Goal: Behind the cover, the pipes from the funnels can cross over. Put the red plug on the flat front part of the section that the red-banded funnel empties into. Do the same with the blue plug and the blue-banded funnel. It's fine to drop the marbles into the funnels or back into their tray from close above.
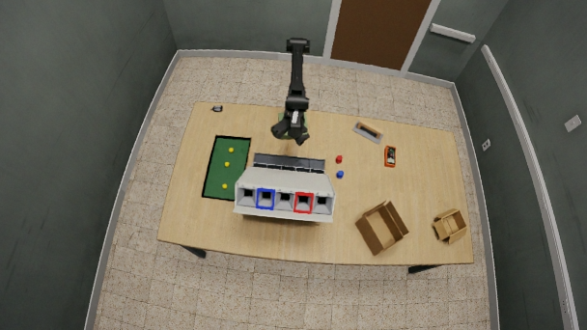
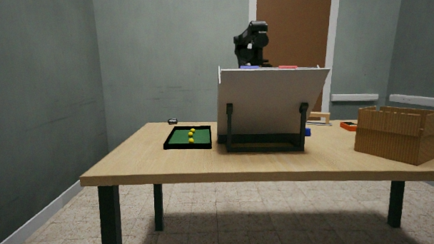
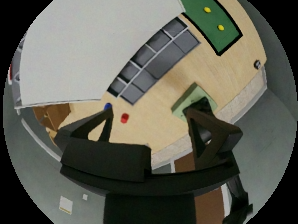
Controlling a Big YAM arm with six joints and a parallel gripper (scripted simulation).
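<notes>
Top looks down from high, exterior faces level, wrist looks close; all share the table point(image 1: 290, 241) point(image 2: 250, 164) point(image 3: 160, 95)

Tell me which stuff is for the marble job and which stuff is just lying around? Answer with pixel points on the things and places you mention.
For the job:
- red plug point(image 1: 339, 159) point(image 3: 125, 118)
- blue plug point(image 1: 340, 175) point(image 2: 308, 132) point(image 3: 108, 106)
- yellow marbles point(image 1: 227, 164) point(image 2: 190, 134) point(image 3: 221, 28)
- green tray point(image 1: 217, 171) point(image 2: 178, 137) point(image 3: 216, 40)
- funnel box point(image 1: 285, 179) point(image 2: 268, 96) point(image 3: 75, 50)

Just lying about, it seems:
- two cardboard boxes point(image 1: 371, 236) point(image 2: 387, 137)
- orange tray point(image 1: 386, 164) point(image 2: 347, 127)
- small dark thing point(image 1: 217, 109) point(image 2: 173, 121) point(image 3: 257, 64)
</notes>
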